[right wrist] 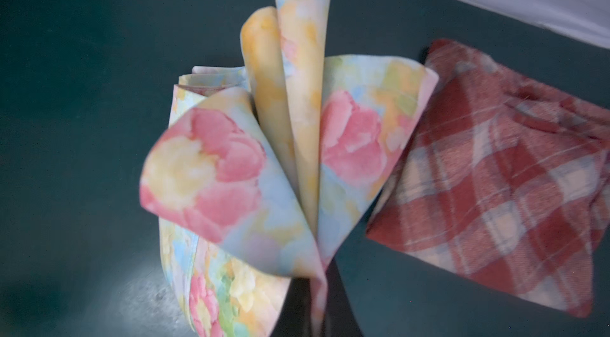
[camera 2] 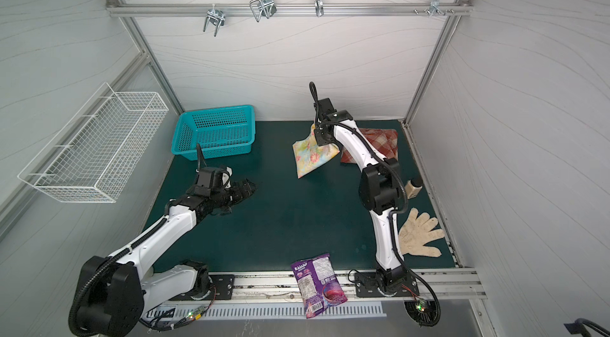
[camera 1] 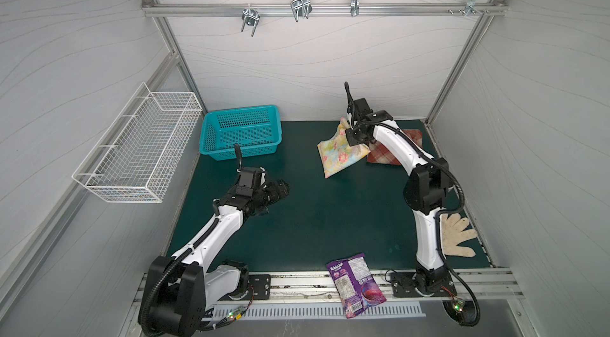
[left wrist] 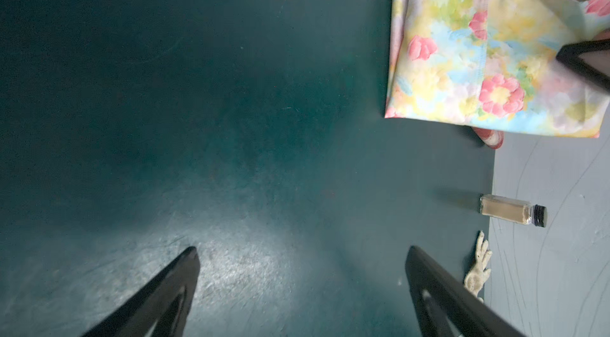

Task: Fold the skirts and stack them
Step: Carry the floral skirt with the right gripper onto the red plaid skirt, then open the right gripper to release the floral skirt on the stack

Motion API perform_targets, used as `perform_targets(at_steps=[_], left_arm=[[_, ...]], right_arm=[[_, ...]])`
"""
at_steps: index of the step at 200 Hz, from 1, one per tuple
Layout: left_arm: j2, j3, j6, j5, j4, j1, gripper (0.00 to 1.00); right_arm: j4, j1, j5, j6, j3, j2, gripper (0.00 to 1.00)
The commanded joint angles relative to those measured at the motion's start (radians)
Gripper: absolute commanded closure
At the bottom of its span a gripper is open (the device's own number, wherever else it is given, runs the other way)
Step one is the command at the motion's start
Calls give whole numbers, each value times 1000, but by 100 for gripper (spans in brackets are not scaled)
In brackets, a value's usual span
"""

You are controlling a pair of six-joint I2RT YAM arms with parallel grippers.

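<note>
- Floral skirt [right wrist: 231, 170] hung pinched in the right gripper [right wrist: 313, 282], apparently raised to go onto the plaid skirt [right wrist: 495, 170] beside it.
- Left gripper [left wrist: 302, 252] hovered wide and empty.

The right arm [camera 1: 392, 145] hides part of the plaid skirt [camera 1: 379, 156]; the floral skirt [right wrist: 231, 170] partly covers the right claw [right wrist: 315, 289].

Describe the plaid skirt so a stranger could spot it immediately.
Start with the dark green mat and look to its far right corner, near the back wall. Two cloth garments are there: the floral skirt, pinched and lifted by the right gripper, and the plaid skirt lying on the mat next to it. Rust-red and cream checks set it apart from its pastel, flowered neighbour.
</note>
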Motion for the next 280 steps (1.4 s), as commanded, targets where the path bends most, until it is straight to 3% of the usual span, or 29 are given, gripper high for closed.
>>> perform_targets(at_steps=[1,86,128,197,230,246,264,280], left_arm=[[9,-3,-9,27,75,6,2],[100,28,-1,45,118,6,3],[135,43,0,50,129,6,3],[132,49,0,31,107,5,3],[124,53,-5,26,92,6,3],[111,50,-7,23,84,6,3],[97,50,-6,16,71,5,3],[87,55,-7,14,53,5,3]], right_arm=[[-144,-48,68,-62,114,53,100],[-190,-273,19,-77,316,73,100],[-155,-383,-89,-11,234,76,100],[-91,-467,-114,54,99,159,100],[-64,-487,-63,64,35,164,77],[-44,-500,-88,74,0,156,67],[-8,-504,-85,80,-41,121,47],[10,-509,-115,92,-61,77,39]])
